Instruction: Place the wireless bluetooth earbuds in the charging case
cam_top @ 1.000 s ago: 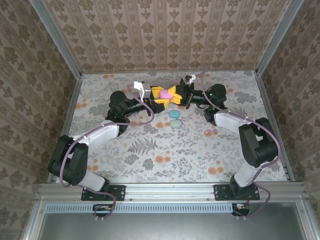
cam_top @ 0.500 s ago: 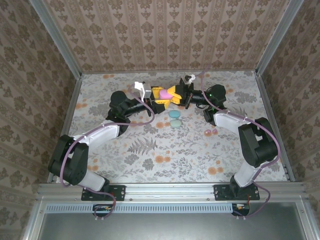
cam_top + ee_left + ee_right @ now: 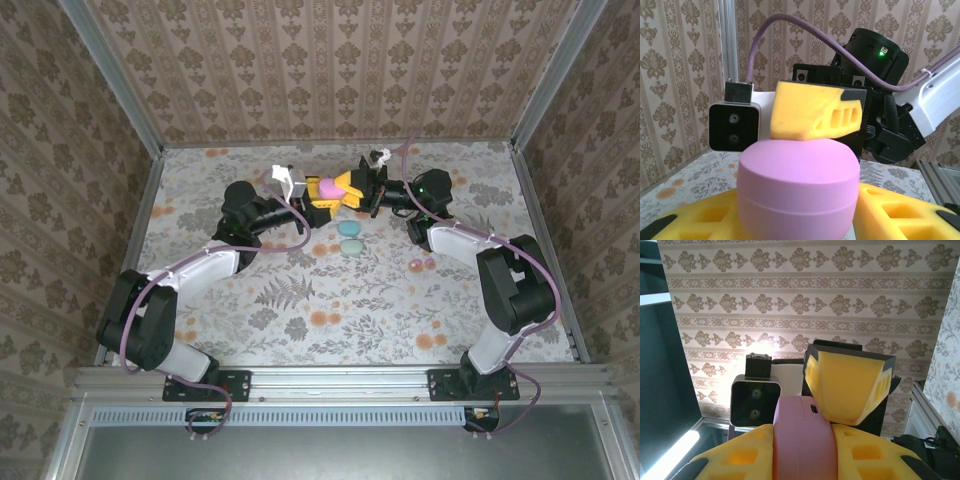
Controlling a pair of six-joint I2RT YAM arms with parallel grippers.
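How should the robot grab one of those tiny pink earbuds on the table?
Probably from straight above: the left pink earbud lies low on the table, small and rounded. Pinch across its middle, fingers closing front-to-back, since the other pink earbud sits close on its right.

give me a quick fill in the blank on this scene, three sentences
1. The case between the left tool and the right tool is ___ in colour.
2. The small pink earbuds lie on the table nearer the ___ arm's base.
3. The cyan pieces lying on the table number ___.
Missing words: pink; right; two.
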